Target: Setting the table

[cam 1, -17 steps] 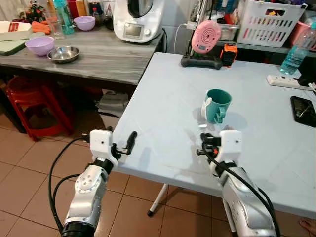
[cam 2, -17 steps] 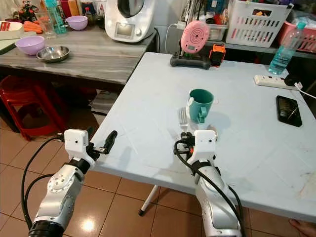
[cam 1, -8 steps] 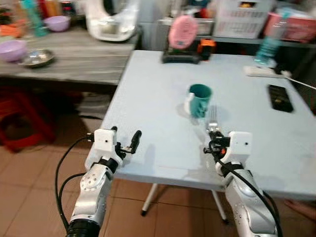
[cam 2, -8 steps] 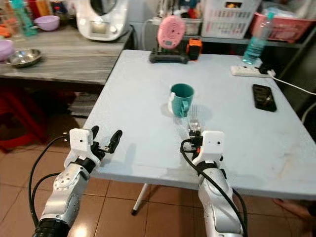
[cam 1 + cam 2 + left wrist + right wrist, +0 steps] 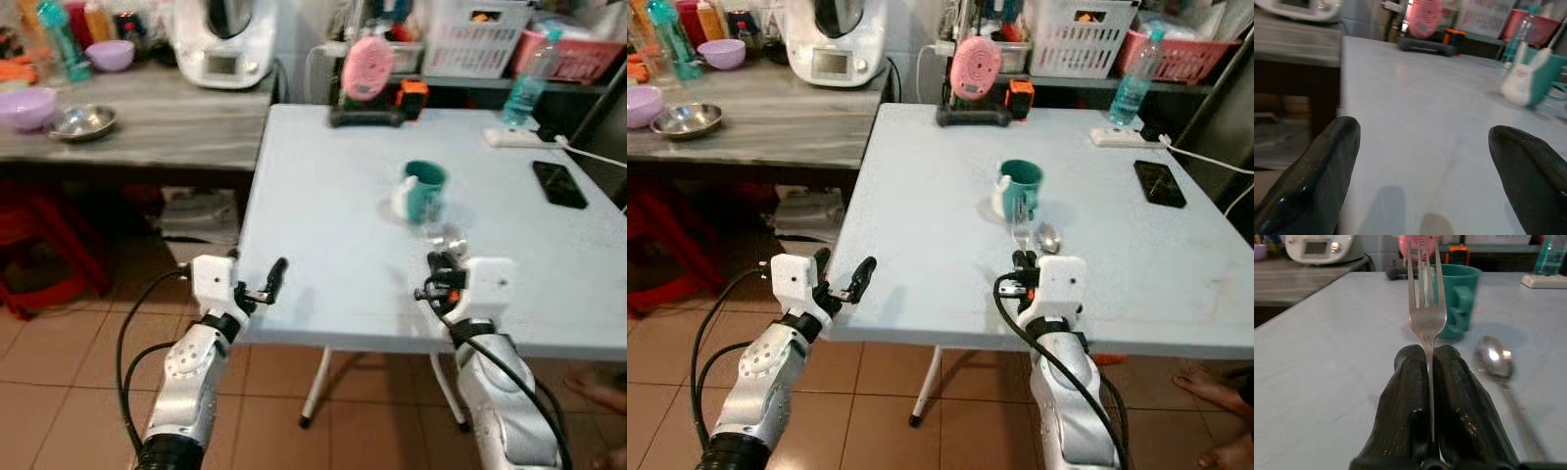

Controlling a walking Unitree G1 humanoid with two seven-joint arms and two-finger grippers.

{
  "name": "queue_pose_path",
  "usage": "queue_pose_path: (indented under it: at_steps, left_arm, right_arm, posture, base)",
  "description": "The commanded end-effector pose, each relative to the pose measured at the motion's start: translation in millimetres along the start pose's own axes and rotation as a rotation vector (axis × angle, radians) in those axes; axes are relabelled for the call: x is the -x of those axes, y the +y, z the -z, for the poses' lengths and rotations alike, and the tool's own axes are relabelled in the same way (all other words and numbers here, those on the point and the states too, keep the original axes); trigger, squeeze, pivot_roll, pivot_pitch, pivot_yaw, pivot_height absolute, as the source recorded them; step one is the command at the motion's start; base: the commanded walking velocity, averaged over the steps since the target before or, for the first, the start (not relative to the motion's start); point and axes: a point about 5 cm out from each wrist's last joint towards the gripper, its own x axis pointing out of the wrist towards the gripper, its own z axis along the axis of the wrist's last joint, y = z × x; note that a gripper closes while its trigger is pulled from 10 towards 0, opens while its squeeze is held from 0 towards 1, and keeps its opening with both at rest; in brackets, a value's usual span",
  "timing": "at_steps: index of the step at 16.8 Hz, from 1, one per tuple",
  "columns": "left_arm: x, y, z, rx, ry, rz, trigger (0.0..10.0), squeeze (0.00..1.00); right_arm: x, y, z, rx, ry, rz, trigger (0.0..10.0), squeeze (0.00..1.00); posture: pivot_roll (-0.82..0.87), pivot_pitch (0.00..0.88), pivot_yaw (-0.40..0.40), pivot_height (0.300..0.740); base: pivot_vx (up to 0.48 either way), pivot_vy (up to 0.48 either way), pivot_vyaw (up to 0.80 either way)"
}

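A teal mug [image 5: 1021, 186] with a white decoration stands on the light blue table [image 5: 921, 215]. My right gripper [image 5: 1023, 266] is shut on a silver fork [image 5: 1425, 308], whose tines point toward the mug just beyond it. A silver spoon [image 5: 1493, 357] lies flat on the table to the right of the fork, between gripper and mug. My left gripper [image 5: 857, 279] is open and holds nothing. It hovers at the table's near left corner, and its fingers [image 5: 1317, 166] frame the bare tabletop.
To the left is a wooden counter [image 5: 774, 108] with a steel bowl [image 5: 686, 119] and a white kitchen machine [image 5: 835, 39]. At the table's far side stand a pink fan [image 5: 977, 69], power strip [image 5: 1114, 138], bottle [image 5: 1129, 83] and phone [image 5: 1159, 183]. A person's foot [image 5: 1205, 382] is on the floor at the right.
The whole picture has shifted and pulled back, so the camera moved. The right gripper still holds the fork near the mug, and the left gripper stays open.
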Motion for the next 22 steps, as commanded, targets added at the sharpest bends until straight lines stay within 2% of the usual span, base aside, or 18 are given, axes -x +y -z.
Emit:
queue_pose_path:
  at_steps: [1, 7, 22]
  left_arm:
    - [0.7, 7.1, -2.3, -0.013, -0.004, -0.021, 10.0, 0.0]
    - [-0.3, 6.4, -1.3, -0.016, -0.001, -0.011, 10.0, 0.0]
    - [-1.5, 7.6, 0.1, -0.02, -0.01, -0.041, 10.0, 0.0]
  right_arm:
    - [-0.1, 3.1, -7.1, 0.002, -0.04, -0.011, 10.0, 0.0]
    - [-1.3, 3.3, -8.1, 0.001, -0.057, -0.008, 10.0, 0.0]
    - [0.4, 0.3, -10.4, 0.035, -0.079, -0.014, 10.0, 0.0]
  posture:
    - [-0.05, 0.0, -0.007, 0.74]
    - [-0.05, 0.0, -0.003, 0.74]
    - [-0.06, 0.0, -0.006, 0.74]
  base:
    - [0.0, 0.382, 0.0]
    - [0.0, 0.38, -0.33]
    - [0.0, 0.38, 0.0]
